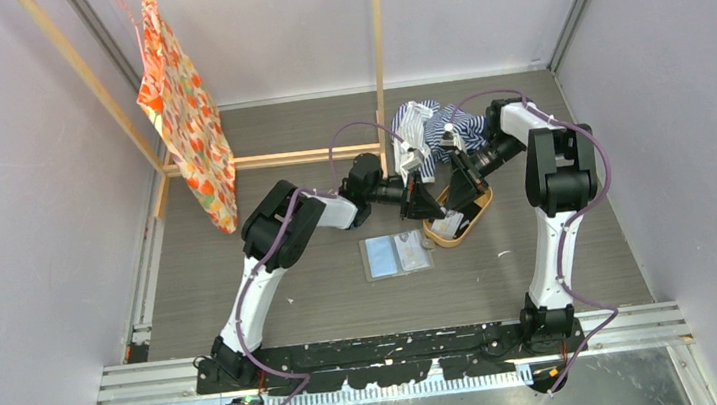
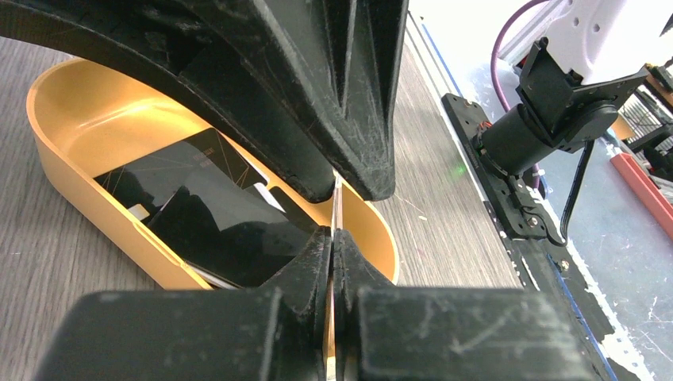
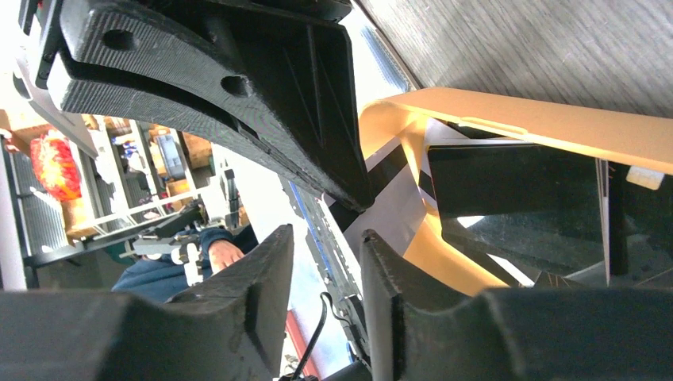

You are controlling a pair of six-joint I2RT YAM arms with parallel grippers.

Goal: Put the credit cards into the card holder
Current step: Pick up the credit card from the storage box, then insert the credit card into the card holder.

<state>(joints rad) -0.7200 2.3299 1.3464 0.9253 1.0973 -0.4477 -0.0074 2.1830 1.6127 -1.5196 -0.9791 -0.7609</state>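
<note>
Over the oval orange-tan plastic tray [image 2: 87,119], just right of table centre, both claws sit close together.

Left gripper [image 2: 332,255]: pinched tight on a thin pale flat card [image 2: 336,208], seen edge-on. The card stands up out of the fingertips. Its upper edge runs against a black ribbed part that fills the top of the left wrist view. That part is probably the other arm's claw; cannot confirm.

Right gripper [image 3: 325,290]: jaws at a narrow gap, nothing between them. The tray wall and dark cards lie just beyond its tips.

Other stock: glossy black rectangular cards [image 2: 214,214] lie flat and overlapping on the tray floor, below and left of the held card in the left wrist view.

Card holder [image 1: 396,255]: small grey folding wallet, spread open flat on the grey wood-grain table [image 1: 273,292]. It lies just near-left of the tray and apart from both claws. Pale bluish panels show on it, too small to tell whether cards are already in.

Handling, judged:
- The cards look light, stiff, thin and slick.
- Flat-lying cards offer no edge from above; best taken at a corner lifted against the tray wall.
- The held card is gripped along one edge only, so it may pivot or slip under side load.
- The wallet looks soft and light and will likely slide or fold when a card is pushed into a pocket.
- The free claw is probably needed to pin the wallet down.
</note>
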